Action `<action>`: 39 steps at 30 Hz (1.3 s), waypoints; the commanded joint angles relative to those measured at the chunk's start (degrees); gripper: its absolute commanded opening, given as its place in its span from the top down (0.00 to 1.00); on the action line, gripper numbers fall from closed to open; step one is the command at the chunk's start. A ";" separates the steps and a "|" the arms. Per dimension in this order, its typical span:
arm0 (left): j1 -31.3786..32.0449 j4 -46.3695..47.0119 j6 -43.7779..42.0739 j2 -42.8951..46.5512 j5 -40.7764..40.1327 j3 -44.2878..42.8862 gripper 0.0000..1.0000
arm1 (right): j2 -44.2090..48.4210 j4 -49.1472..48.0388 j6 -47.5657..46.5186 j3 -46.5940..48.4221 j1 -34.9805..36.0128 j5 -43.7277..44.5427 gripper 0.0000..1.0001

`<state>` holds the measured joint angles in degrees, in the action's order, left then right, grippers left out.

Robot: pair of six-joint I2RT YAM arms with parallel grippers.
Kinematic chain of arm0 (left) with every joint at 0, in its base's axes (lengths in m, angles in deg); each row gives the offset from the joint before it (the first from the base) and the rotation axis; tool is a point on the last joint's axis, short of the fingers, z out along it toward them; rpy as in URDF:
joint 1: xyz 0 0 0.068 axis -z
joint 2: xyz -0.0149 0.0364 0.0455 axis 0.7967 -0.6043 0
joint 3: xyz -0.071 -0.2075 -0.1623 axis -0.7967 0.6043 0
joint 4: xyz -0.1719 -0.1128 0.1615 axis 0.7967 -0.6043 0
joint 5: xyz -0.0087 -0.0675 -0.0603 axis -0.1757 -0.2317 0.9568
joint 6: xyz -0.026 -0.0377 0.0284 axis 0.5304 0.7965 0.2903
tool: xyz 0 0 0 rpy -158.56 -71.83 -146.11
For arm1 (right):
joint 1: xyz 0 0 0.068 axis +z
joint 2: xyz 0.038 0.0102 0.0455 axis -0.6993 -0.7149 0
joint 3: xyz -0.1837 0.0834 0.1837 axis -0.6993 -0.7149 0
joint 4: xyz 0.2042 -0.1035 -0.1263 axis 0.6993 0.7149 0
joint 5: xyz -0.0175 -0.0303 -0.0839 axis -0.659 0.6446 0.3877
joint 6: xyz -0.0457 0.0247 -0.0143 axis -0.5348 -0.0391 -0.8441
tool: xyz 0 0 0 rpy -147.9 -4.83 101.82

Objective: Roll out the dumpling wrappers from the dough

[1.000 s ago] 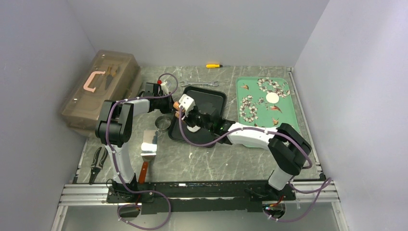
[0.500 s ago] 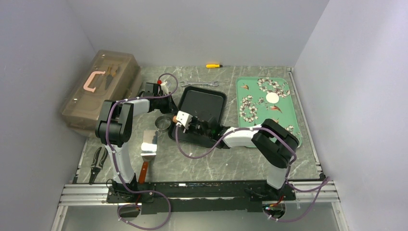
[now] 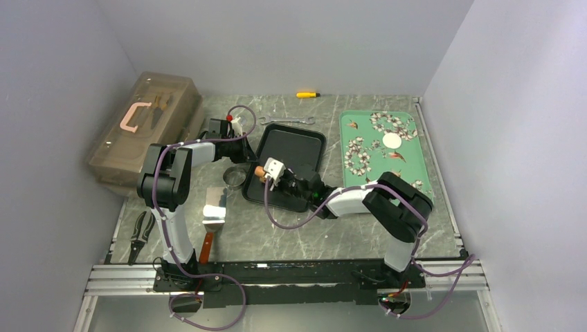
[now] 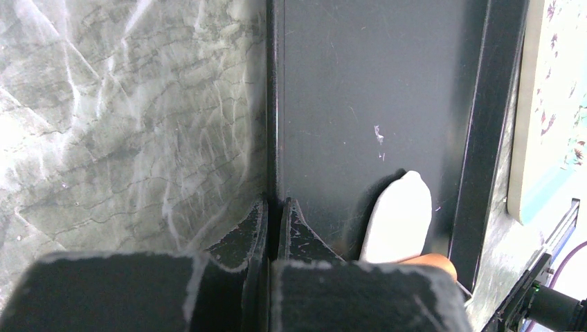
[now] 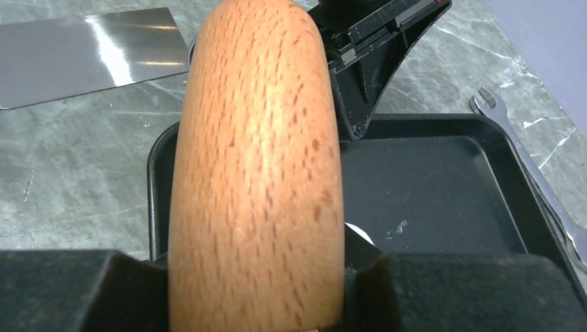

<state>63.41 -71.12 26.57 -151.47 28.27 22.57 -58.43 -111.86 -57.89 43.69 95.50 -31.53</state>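
My right gripper (image 3: 268, 173) (image 5: 257, 266) is shut on the brown wooden roller (image 5: 256, 152), held low over the left part of the black tray (image 3: 304, 149). The dough (image 4: 398, 218) is a flat white oval on the tray floor under the roller; only a sliver of it (image 5: 360, 234) shows in the right wrist view, and it is hidden in the top view. My left gripper (image 3: 244, 149) (image 4: 275, 204) is shut on the tray's left rim (image 4: 275, 104). One dumpling wrapper (image 3: 392, 141), a white round, lies on the green flowered tray (image 3: 408, 187).
A metal ring cutter (image 3: 235, 177) and a steel scraper (image 3: 214, 206) lie left of the black tray. A wrench (image 3: 287, 121) and a yellow screwdriver (image 3: 308, 94) lie behind it. A brown toolbox (image 3: 145, 128) stands far left, with pliers (image 3: 142, 232) at near left.
My right gripper has carried the roller from the tray's far left toward its near left, over the dough, then a little right. The left arm has not moved.
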 commanded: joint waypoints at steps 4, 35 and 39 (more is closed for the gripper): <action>0.13 -3.57 -0.98 -2.60 -2.72 0.70 1.00 | -1.50 11.83 9.80 -6.34 3.02 -1.80 1.00; 0.13 -3.46 -1.06 -2.18 -2.96 0.99 1.00 | 0.11 8.88 28.18 7.31 -10.87 -4.99 1.00; 0.13 -3.46 -1.11 -1.82 -3.19 1.05 1.00 | -2.73 7.65 28.00 3.55 -11.99 2.34 1.00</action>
<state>63.41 -71.12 26.57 -151.45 28.27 22.59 -58.25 -101.00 -32.84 51.02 84.27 -34.64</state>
